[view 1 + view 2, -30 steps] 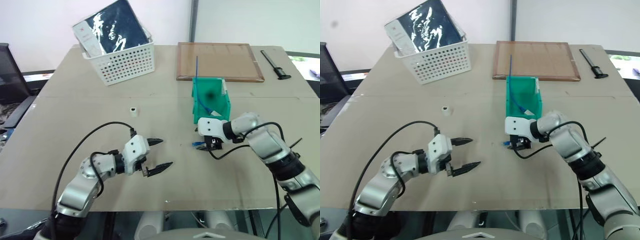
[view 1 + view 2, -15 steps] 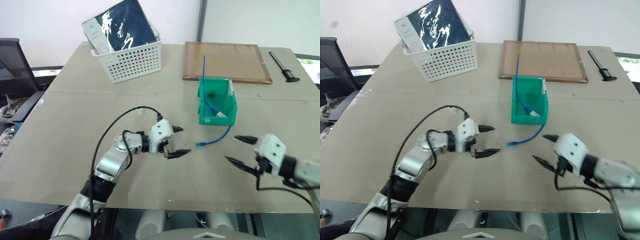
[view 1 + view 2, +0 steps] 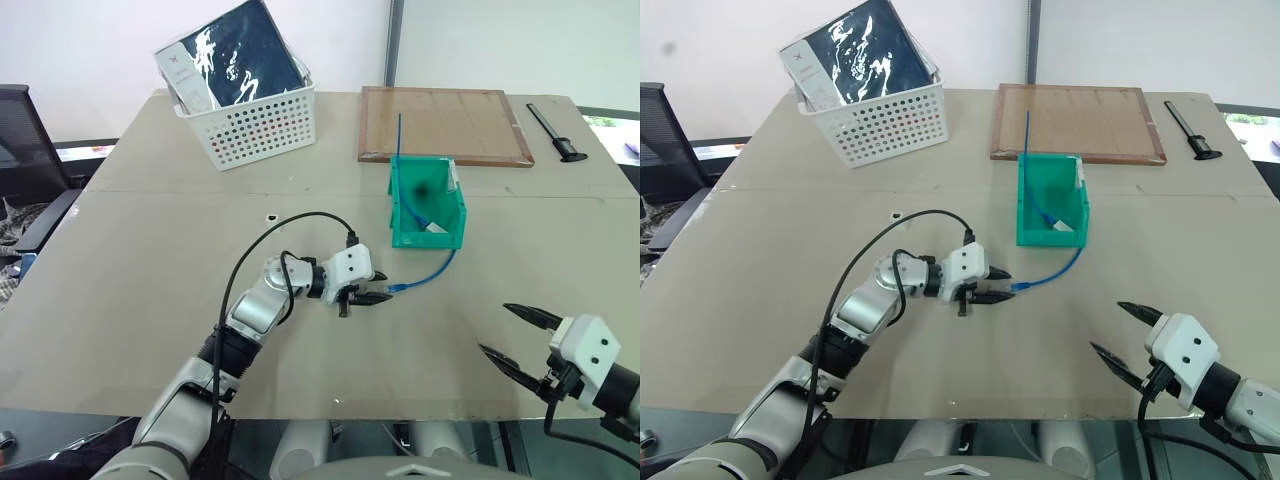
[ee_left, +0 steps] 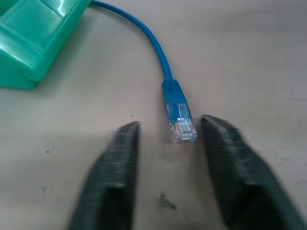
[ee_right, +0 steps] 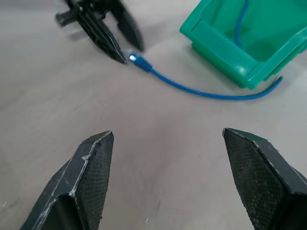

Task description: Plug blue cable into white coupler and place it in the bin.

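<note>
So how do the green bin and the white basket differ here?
The green bin has solid walls and stands mid-table with the blue cable running along the table to its front right corner; the white basket is bigger, perforated, sits at the far left and holds a dark packet. Both are open-topped plastic on the same table.

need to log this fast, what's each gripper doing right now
Left gripper: open, its fingers either side of the blue cable's clear plug on the table, not gripping it.
Right gripper: open, holding nothing, above the table.
</note>
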Tool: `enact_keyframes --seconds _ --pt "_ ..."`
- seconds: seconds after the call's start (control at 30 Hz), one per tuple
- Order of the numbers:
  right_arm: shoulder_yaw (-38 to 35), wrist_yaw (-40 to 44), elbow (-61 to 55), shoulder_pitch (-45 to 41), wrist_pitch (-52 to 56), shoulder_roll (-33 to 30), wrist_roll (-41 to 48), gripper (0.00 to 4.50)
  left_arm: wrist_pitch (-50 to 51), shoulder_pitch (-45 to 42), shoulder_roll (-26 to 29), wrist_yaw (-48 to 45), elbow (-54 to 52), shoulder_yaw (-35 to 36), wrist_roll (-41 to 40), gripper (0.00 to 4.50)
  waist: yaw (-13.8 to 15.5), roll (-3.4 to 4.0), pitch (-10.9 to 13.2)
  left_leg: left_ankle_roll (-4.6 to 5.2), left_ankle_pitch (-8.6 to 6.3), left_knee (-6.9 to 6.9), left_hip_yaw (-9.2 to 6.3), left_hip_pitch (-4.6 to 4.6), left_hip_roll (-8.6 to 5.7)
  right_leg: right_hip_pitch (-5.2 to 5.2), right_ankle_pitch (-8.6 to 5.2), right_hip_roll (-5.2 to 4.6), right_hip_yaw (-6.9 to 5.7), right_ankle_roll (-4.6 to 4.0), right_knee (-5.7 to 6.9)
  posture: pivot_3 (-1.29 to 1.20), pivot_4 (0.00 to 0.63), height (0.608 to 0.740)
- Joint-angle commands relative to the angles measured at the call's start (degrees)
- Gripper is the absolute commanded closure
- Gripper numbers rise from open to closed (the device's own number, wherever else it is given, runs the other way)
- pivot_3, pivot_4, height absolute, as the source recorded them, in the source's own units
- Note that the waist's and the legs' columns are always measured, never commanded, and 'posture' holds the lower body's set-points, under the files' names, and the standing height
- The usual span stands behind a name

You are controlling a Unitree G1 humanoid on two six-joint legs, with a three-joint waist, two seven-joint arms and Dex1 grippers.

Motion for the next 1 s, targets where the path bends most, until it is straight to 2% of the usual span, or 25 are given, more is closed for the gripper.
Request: enact_keyframes --seconds 0.03,0.1,0.23,0.33,0.47,0.5,0.6,0.83,1.0 --pt "-0.94 -1.68 -3.15 0.15 0.65 -0.88 1.73 0.94 -1.47 -0.84 -0.63 -1.27 0.33 -0.42 0.52 4.22 0.07 0.0 0.0 0.0 0.0 0.0 -0.01 0.0 0.0 0.0 0.0 0.0 -0.01 0.0 0.0 0.0 0.15 0.738" --pt "0.09 -3.26 -4.13 -0.39 3.58 -0.74 3.35 0.94 -1.89 -0.42 -0.57 -1.95 -0.06 0.16 -0.1 4.49 0.14 0.0 0.0 0.0 0.0 0.0 -0.01 -0.01 0.0 0.0 0.0 0.0 -0.02 0.0 0.0 0.0 0.15 0.738" --pt "2.53 -9.47 -6.39 -2.09 13.21 1.28 8.75 0.94 -4.82 0.98 0.02 -4.96 -2.71 1.83 -2.89 4.49 0.07 0.0 0.0 0.0 0.0 0.0 -0.07 0.0 0.05 0.0 -0.01 0.01 -0.01 -0.02 0.0 0.0 0.15 0.738" --pt "4.06 -16.45 -8.54 -2.93 22.76 6.02 20.71 0.94 -10.32 1.18 -0.31 -7.84 -5.23 4.6 -7.12 4.49 0.25 0.0 0.01 0.0 0.0 -0.03 -0.23 -0.03 0.13 -0.03 0.05 0.0 -0.01 -0.23 0.0 0.0 0.15 0.738" --pt "6.3 -25.0 -9.07 -5.24 28.86 10.34 28.37 0.94 -18.81 0.13 -1.63 -8.54 -5.79 7.14 -8.92 4.49 0.97 0.01 0.0 0.0 0.0 -0.03 -0.25 -0.04 0.13 -0.05 0.01 -0.04 0.04 -0.45 -0.01 0.0 0.15 0.738" --pt "6.9 -27.07 -9.1 -6.2 29.52 11.36 29.78 0.94 -20.58 0.0 -2.12 -8.13 -5.67 7.72 -8.99 4.49 1.02 0.01 0.0 0.0 0.0 -0.01 -0.23 -0.04 0.12 -0.04 0.01 -0.04 0.05 -0.44 -0.03 0.0 0.15 0.738" --pt "9.67 -32.45 -8.82 -10.04 30.8 14.4 33.34 1.79 -26.71 -0.57 -3.29 -5.88 -4.14 9.4 -7.8 4.49 1.0 0.01 0.0 0.0 0.0 0.0 -0.2 -0.03 0.12 -0.04 -0.05 -0.02 0.06 -0.33 -0.03 0.0 0.15 0.738" --pt "14.17 -42.81 -5.67 -19.32 30.51 21.84 43.03 1.79 -35.1 -0.84 -3.29 -2.26 -1.68 10.65 -5.0 4.49 0.94 0.02 0.0 0.0 0.0 -0.03 -0.17 -0.05 0.1 -0.05 0.14 0.08 0.02 -0.23 -0.03 0.0 0.15 0.738" --pt "14.83 -45.37 -2.79 -23.58 30.09 21.47 47.85 1.79 -36.29 -0.43 -2.56 -1.33 -2.11 10.72 -4.89 4.49 0.89 0.02 0.0 0.01 0.0 -0.02 -0.14 -0.05 0.04 -0.04 0.14 0.08 0.02 -0.23 -0.03 0.0 0.15 0.738"
